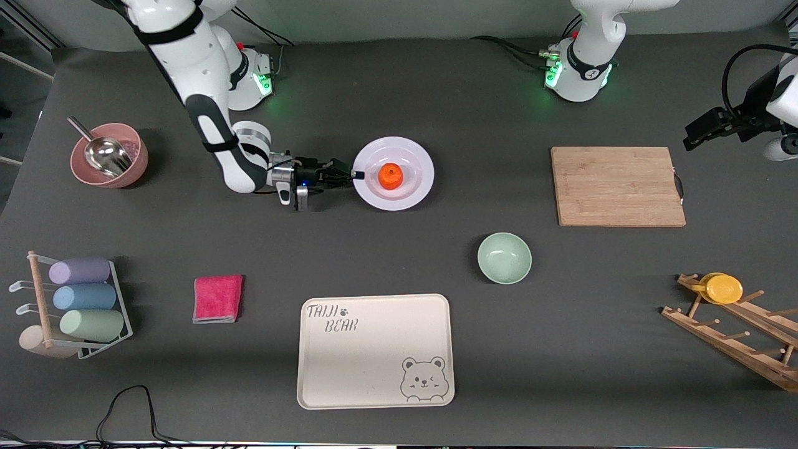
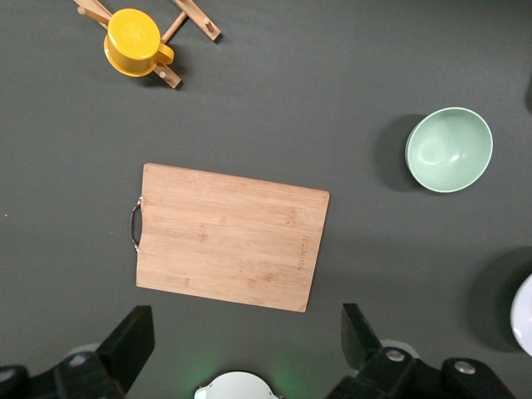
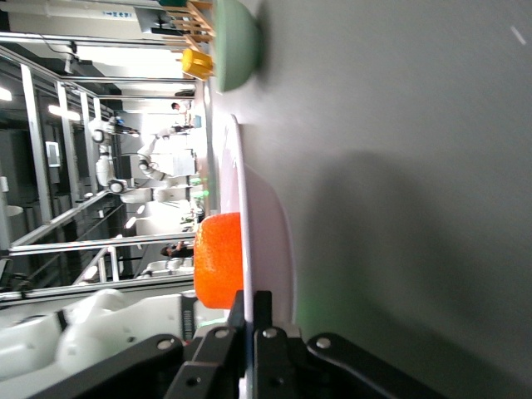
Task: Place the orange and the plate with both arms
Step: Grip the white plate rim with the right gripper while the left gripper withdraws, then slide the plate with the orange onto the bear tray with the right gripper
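The plate (image 1: 394, 173) is held just above the surface (image 1: 436, 262) about midway between the two arm bases, farther from the front camera than the tray (image 1: 376, 351); the orange (image 1: 390, 176) rests in its shallow centre. The right claw (image 1: 356, 175) lies low and level at the plate's rim on the side toward the right arm's end; its fingers are pressed together on that rim, and the right wrist view shows the thin white edge pinched between them (image 3: 252, 320), with the orange (image 3: 219, 259) just past the grip.

The left claw (image 2: 241, 349) hangs high over the left arm's end of the surface, above the board (image 1: 617, 186); its fingers (image 2: 125, 345) stand wide apart with nothing between them; that arm waits.

A green bowl (image 1: 504, 257) stands nearer the camera than the plate, between the tray and the board; a pink cloth (image 1: 217, 299) lies beside the tray toward the right arm's end. A pink bowl (image 1: 110, 156) with a metal scoop (image 1: 103, 151) in it stands at the right arm's end; nearer the camera at that end a rack (image 1: 75, 305) holds rolled cups. At the left arm's end a wooden peg rack (image 1: 735, 330) carries a yellow cup (image 1: 721, 289).
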